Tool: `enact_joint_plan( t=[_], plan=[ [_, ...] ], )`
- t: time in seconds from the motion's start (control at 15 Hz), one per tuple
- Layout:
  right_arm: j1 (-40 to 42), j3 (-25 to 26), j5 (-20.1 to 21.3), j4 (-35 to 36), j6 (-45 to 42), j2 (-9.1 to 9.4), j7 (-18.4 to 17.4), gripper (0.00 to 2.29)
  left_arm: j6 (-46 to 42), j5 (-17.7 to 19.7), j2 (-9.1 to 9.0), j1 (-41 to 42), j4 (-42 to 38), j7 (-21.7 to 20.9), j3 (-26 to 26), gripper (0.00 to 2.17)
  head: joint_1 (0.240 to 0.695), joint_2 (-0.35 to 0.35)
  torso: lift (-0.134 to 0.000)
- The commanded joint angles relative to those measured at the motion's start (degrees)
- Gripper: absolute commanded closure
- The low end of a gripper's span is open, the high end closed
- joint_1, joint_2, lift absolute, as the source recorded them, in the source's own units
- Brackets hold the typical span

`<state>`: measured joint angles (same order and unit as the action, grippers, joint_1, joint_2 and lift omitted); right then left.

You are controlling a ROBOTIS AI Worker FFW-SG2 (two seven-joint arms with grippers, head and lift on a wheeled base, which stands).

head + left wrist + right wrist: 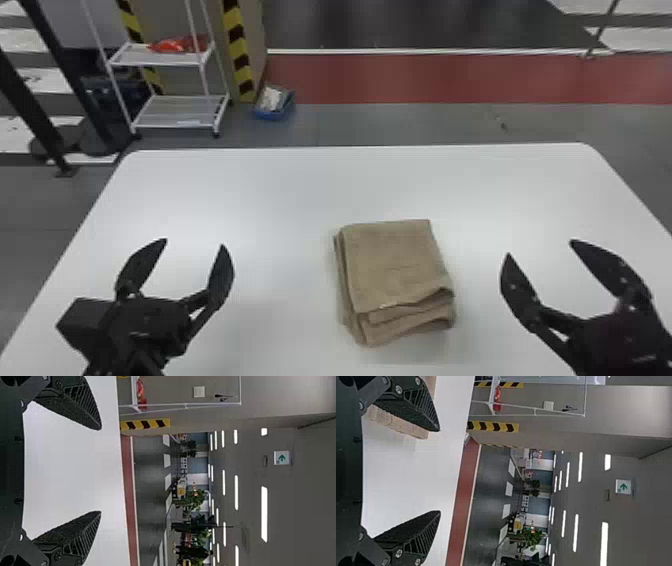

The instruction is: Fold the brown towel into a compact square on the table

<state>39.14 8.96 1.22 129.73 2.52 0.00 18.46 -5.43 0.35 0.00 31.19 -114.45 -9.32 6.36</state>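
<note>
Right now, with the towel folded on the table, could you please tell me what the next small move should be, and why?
I would probably bring the open right hand to the brown towel and lightly press its near edge: the stack looks compact, but its layers stagger and gape there, and that hand is empty beside it.

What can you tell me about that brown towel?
The brown cloth towel looks thick and softly textured. It is folded into a compact, roughly square stack, with several layers showing along the edge nearest the robot, slightly uneven and a little apart. It lies flat on the white table, turned slightly, between the two open black jaws; neither touches it.
</note>
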Motion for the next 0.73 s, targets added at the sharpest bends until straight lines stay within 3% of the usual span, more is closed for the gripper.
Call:
enact_joint_plan(
  t=[0.0,0.67],
  plan=[
    [0.06,0.00,0.01,-0.01,0.08,0.05,0.00,0.17,0.30,0.00,-0.15,-0.08,-0.16,0.00,-0.12,0.14,0.695,0.022,-0.125],
    [-0.55,0.00,0.01,-0.18,0.60,0.05,0.00,0.17,2.41,0.35,-0.15,-1.14,-0.42,-0.97,-0.29,0.14,0.695,0.014,-0.125]
  ],
)
